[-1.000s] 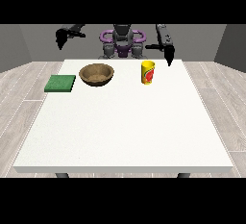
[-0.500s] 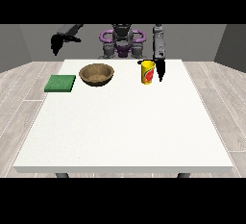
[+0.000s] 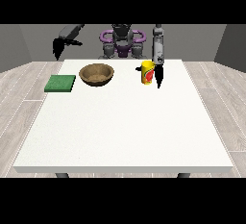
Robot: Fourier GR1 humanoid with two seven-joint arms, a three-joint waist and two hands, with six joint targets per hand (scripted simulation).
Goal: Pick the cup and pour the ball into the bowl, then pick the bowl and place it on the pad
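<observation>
Hand at view's right point(image 3: 159, 76) hanging just beside yellow cup point(image 3: 148, 72), fingers pointing down, looking straight, not gripping anything. Cup sitting upright on bench point(image 3: 125, 122). Ball not visible. Wooden bowl point(image 3: 96, 74) sitting between cup and green pad point(image 3: 60, 83). Hand at view's left point(image 3: 58, 48) idling in air, fingers too small to call. Nothing done yet imo: grab, pour, bowl move all pending.

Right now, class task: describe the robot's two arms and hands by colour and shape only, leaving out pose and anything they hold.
Both arms are slim grey segments, darker at the joints. Each ends in a black hand: the hand at the view's right looks long and narrow, and the hand at the view's left tapers to a dark tip. No cables or markings can be made out. Purple rings sit at the waist.
</observation>
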